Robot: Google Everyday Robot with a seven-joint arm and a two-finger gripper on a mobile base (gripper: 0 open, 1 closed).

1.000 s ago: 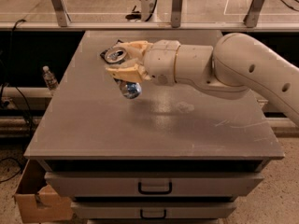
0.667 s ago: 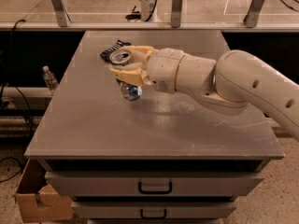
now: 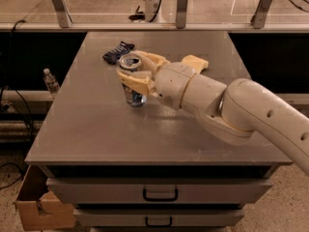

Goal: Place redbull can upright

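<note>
Presently: redbull can (image 3: 134,98), upright, just on the near side of the dark wrapper (image 3: 118,52), base at or barely above the table (image 3: 96,129). Gripper (image 3: 131,69), there too, pinches its upper body, likely steadying it vertical for release.

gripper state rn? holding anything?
Gripper: closed on the can, which is upright on the table near the wrapper.
</note>
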